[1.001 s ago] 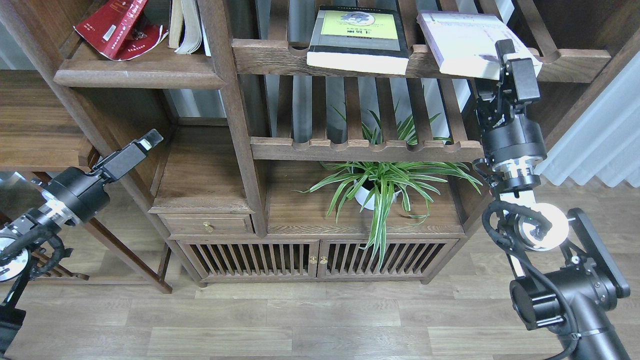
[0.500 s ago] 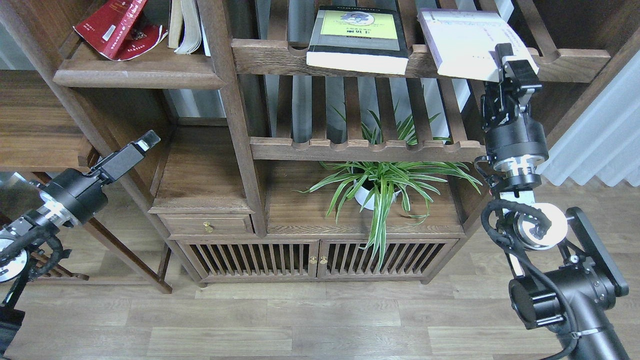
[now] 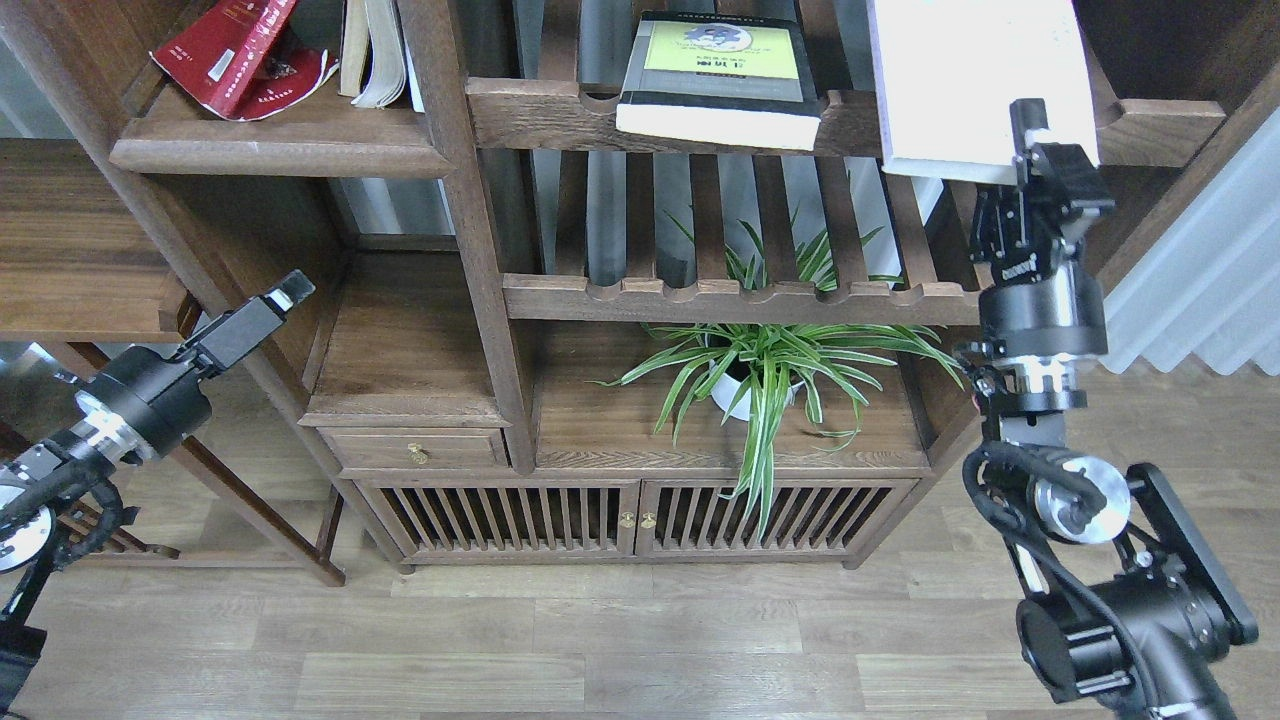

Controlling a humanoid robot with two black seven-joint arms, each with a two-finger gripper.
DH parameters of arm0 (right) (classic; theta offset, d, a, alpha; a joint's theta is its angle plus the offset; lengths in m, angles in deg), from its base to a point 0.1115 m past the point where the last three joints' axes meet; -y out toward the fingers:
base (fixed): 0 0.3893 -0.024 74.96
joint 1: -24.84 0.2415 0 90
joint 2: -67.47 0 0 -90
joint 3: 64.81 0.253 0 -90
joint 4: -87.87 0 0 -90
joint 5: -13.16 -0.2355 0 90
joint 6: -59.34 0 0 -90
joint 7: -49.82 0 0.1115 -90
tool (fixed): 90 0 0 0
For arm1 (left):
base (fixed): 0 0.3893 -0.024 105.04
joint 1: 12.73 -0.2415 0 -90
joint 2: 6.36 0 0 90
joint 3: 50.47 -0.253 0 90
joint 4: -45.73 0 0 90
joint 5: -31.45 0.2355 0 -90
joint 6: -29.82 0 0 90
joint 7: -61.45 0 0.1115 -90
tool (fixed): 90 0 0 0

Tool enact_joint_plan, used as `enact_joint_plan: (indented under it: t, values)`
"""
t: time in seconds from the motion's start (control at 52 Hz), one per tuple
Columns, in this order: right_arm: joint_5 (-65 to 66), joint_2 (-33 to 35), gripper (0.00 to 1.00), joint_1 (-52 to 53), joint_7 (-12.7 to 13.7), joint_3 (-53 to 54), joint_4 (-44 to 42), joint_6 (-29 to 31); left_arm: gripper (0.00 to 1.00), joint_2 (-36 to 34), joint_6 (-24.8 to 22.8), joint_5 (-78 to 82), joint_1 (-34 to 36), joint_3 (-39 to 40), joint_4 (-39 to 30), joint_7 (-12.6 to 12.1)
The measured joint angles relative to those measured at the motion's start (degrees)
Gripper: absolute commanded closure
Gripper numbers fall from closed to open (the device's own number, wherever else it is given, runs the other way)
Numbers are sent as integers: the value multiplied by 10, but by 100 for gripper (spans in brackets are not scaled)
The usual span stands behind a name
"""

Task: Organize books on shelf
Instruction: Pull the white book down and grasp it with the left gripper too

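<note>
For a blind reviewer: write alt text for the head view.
The right gripper grips the lower corner of the white-lavender book, tipped up off the slatted top rail of a dark wooden bookcase. A black book lies flat beside it; a red book leans on the solid shelf at left, and the left gripper hangs lower, holding nothing.

the right arm rises from five o'clock, elbow joint low, forearm near vertical, wrist pointing toward twelve. the right gripper (image 3: 1040, 135) sits at one o'clock, its fingers pinched onto the lower edge of the white-lavender book (image 3: 975, 80). the left arm enters from eight o'clock, forearm angled toward two. the left gripper (image 3: 285, 292) hangs free at nine o'clock; its fingers cannot be told apart.
</note>
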Motion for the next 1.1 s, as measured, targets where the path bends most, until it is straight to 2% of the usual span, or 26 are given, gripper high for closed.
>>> enact_joint_plan:
  t: [0.173, 0.327, 0.481, 0.693, 0.924, 1.001, 1.097]
  values:
    - [-30, 7, 94, -106, 5, 38, 7, 7, 0, 0, 0, -1, -27, 0, 3, 0]
    - [-48, 13, 94, -178, 11, 49, 7, 7, 0, 8, 0, -31, -41, -5, 5, 12]
    - [-50, 16, 94, -222, 32, 32, 7, 7, 0, 24, 0, -85, -59, -29, 6, 16]
    - [-42, 1, 93, -244, 45, -8, 6, 6, 0, 57, 0, -133, -96, -55, 9, 22]
    - [-23, -23, 93, -252, 89, -92, 3, 6, 2, 79, 0, -293, -137, -143, -23, 30]
    - [-3, -42, 93, -250, 105, -133, -9, 6, 1, 77, 0, -368, -146, -193, -59, 31]
    - [10, -58, 93, -243, 113, -162, -25, 6, 2, 73, 0, -392, -147, -225, -85, 33]
